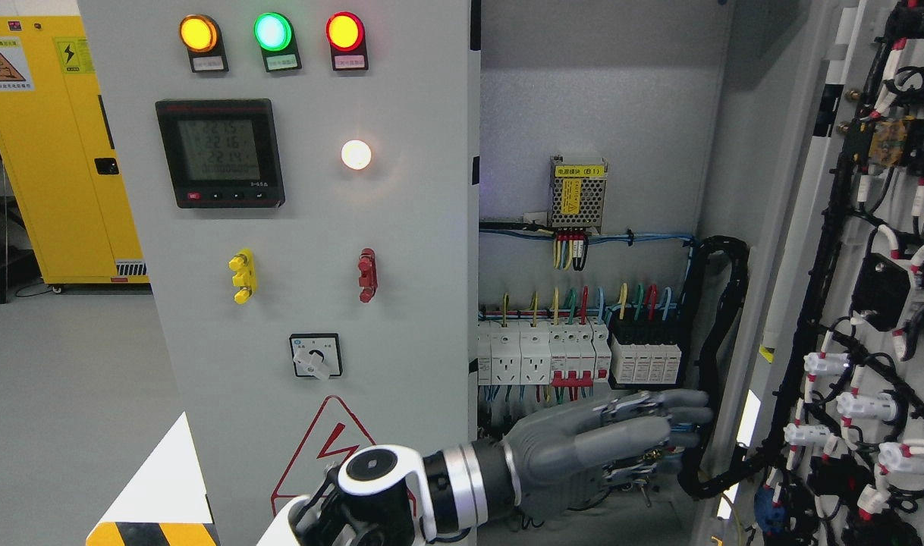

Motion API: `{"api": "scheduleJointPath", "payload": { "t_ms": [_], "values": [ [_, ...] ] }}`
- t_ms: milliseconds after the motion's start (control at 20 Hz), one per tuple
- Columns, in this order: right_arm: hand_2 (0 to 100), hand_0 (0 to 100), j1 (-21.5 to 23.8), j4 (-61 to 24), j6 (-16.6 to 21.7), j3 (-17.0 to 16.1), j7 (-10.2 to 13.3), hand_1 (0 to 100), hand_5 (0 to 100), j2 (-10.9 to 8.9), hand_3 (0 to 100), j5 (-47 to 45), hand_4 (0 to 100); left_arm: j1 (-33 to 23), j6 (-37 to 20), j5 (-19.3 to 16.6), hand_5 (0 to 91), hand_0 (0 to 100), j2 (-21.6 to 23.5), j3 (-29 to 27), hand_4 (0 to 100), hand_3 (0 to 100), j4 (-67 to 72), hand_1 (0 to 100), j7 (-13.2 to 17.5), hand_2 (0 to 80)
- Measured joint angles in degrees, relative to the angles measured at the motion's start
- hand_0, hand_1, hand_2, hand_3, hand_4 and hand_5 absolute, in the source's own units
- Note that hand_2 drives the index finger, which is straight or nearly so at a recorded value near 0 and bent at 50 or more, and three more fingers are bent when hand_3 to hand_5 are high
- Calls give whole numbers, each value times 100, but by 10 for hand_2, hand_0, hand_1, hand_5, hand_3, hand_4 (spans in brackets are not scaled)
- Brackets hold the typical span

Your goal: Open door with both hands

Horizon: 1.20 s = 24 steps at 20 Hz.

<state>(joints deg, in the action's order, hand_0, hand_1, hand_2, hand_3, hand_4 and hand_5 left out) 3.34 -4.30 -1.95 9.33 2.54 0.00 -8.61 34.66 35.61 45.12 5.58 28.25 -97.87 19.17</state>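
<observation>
The grey electrical cabinet has a closed left door [310, 227] carrying lamps, a meter and a rotary switch. Its right door [803, 250] is swung wide open, and its inner face with black wiring and white connectors fills the right side. My left hand [644, 428] comes up from the bottom edge left of the middle and reaches right into the open bay. Its grey fingers are stretched out flat and hold nothing. The fingertips [701, 415] lie close to the black cable conduit [724, 341], near the open door's hinge side. I cannot tell whether they touch it.
Inside the bay are a row of white breakers [553, 353], coloured wires and a meshed power supply [577, 193]. A yellow storage cabinet [60, 152] stands at far left on the grey floor. A yellow-black striped edge [151, 531] shows at the bottom left.
</observation>
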Motion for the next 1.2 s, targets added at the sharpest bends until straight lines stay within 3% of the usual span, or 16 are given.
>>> {"api": "scheduleJointPath", "payload": {
  "t_ms": [250,451,701,951,1102,1202],
  "values": [
    [40,0,0,0,0,0,0,500,0,0,0,0,0,-1944,-393,-403,0,120,486,-191,0,0,-290,556,-193,0],
    [40,0,0,-1,0,-1,0,500,0,0,0,0,0,-3333,-1204,-677,0,120,849,-298,0,0,-268,556,-215,0],
    [40,0,-4,-2,0,-1,0,500,0,0,0,0,0,-4495,-2490,-1147,0,120,1156,-382,0,0,252,556,-230,0],
    [40,0,-5,-4,0,-1,0,500,0,0,0,0,0,-5066,-4300,-1937,0,120,1152,-477,0,0,1562,556,-241,0],
    [40,0,-6,-5,0,-1,0,500,0,0,0,0,0,-4847,-5108,-2193,0,120,912,-619,0,0,2949,556,-240,0],
    [40,0,-6,-6,0,-2,0,500,0,0,0,0,0,-4611,-5343,-2300,0,120,734,-706,0,0,3895,556,-195,0]
  ]
}}
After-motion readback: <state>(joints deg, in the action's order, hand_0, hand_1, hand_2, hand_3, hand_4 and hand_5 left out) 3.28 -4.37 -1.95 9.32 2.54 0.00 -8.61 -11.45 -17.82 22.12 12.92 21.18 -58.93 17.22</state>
